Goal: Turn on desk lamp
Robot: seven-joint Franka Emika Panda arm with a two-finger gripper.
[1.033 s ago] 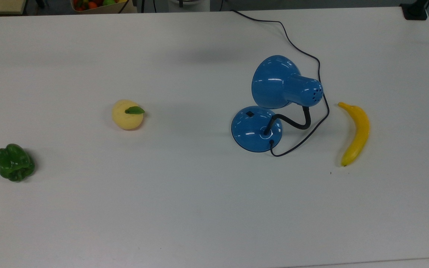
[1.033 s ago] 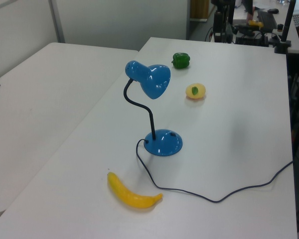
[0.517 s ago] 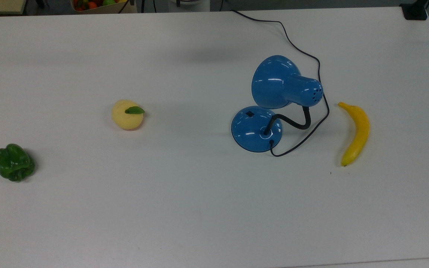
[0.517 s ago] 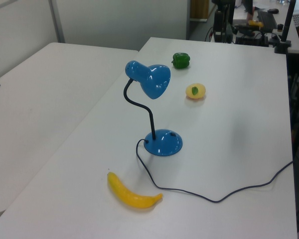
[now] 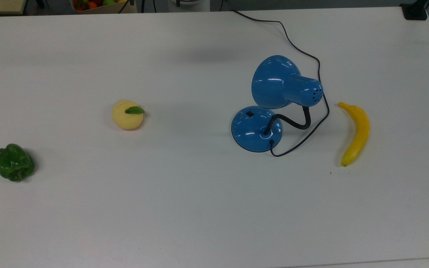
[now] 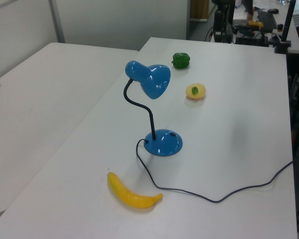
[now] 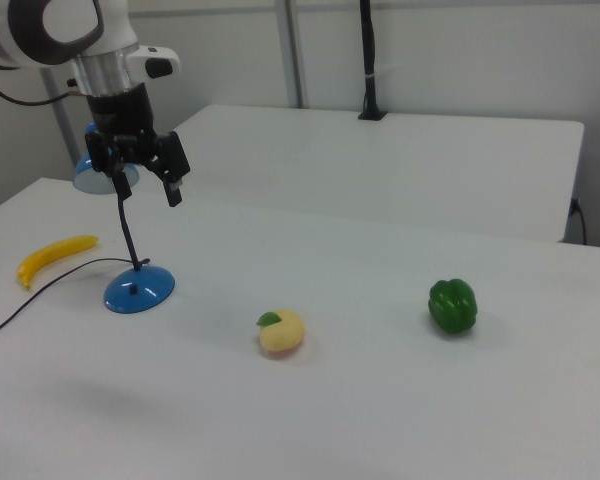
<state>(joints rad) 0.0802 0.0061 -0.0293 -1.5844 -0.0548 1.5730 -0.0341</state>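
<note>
In the top view, left to right: a lumpy glossy green pepper [image 5: 14, 162]; a pale yellow round fruit [image 5: 127, 114] bearing a green leaf; the desk lamp [image 5: 257, 128], glossy blue, with domed base, black switch [image 5: 250, 114], black gooseneck and bell shade; a smooth curved banana [image 5: 356, 133]. A thin dark cord [image 5: 304, 52] loops around the lamp. All rest on a matte white table [image 5: 199, 208]. In the right view, the gripper [image 7: 144, 181] hangs above the lamp base, fingers spread, holding nothing. A second white table [image 7: 400, 160] stands behind.
</note>
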